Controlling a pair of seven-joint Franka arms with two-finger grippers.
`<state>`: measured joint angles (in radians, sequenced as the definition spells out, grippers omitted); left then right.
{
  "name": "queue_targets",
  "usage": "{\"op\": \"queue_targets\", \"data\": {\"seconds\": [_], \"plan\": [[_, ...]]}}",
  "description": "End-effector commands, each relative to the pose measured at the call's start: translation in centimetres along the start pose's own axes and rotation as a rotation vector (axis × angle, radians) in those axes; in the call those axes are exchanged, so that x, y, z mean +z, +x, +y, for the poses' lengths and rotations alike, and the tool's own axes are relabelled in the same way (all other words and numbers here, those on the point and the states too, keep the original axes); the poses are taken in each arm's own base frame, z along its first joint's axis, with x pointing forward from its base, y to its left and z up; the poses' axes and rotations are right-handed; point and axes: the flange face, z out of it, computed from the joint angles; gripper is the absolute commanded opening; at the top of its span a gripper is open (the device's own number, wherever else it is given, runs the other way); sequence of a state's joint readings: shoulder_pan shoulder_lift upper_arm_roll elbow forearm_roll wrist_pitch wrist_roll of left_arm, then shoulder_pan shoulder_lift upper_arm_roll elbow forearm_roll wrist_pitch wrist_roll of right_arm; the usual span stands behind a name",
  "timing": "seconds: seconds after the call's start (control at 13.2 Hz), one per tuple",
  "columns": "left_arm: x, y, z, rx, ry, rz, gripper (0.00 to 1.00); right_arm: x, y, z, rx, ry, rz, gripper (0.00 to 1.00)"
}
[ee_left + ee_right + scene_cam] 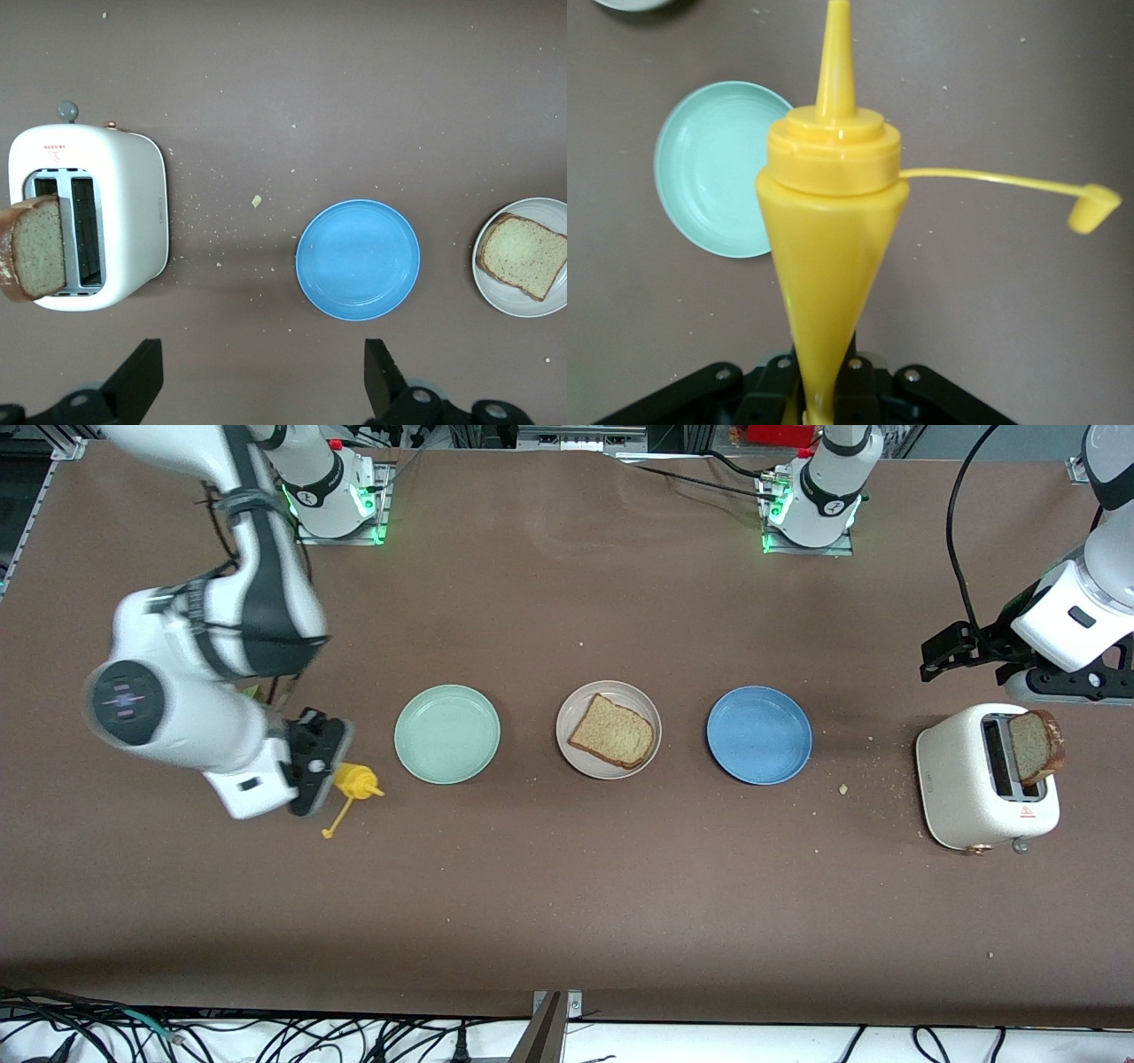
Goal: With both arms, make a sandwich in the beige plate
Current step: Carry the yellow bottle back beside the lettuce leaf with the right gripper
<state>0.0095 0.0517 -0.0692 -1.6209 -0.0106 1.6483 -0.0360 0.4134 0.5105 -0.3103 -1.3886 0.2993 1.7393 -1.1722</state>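
the beige plate [609, 730] sits mid-table between a mint green plate [447, 734], toward the right arm's end, and a blue plate [759, 735], toward the left arm's end; the 3 stand apart in 1 row. 1 slice of toasted bread [612, 731] lies flat in the beige plate. a 2nd bread slice [1036, 746] stands upright, sticking out of a slot of the white toaster [974, 790] near the left arm's end of the table, with crumbs [843, 788] scattered on the table between toaster and blue plate.

the right gripper [321, 766] is up over the table just beside the mint green plate, its fingers pinching the base of a yellow squeeze bottle [357, 781]; the bottle's nozzle points toward the mint green plate, and its cap [1091, 209] hangs loose on a thin strap, off the nozzle.

the left gripper [262, 376] hangs over the table near the toaster, fingers [142, 372] spread wide and holding nothing
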Motion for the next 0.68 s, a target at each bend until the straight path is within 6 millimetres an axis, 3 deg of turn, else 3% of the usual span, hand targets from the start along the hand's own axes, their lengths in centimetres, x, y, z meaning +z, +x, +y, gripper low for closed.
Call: {"op": "queue_targets", "data": {"seconds": [0.0, 0.23, 0.46, 0.61], "plan": [[0.0, -0.4, -0.1, -0.002, 0.009, -0.018, 1.0, 1.1, -6.2, 0.9, -0.061, 0.108, 0.214, 0.0], [0.0, -0.4, -0.1, -0.002, 0.009, -0.018, 1.0, 5.1, -11.9, 1.7, -0.077, 0.148, 0.437, 0.0], [0.0, -0.4, -0.1, -0.002, 0.009, -0.018, 1.0, 12.2, -18.4, 0.1, -0.123, 0.146, 0.724, 0.0], [0.0, -0.4, -0.1, -0.002, 0.008, -0.017, 1.0, 15.3, -21.1, -1.4, -0.183, 0.129, 0.778, 0.0]]}}
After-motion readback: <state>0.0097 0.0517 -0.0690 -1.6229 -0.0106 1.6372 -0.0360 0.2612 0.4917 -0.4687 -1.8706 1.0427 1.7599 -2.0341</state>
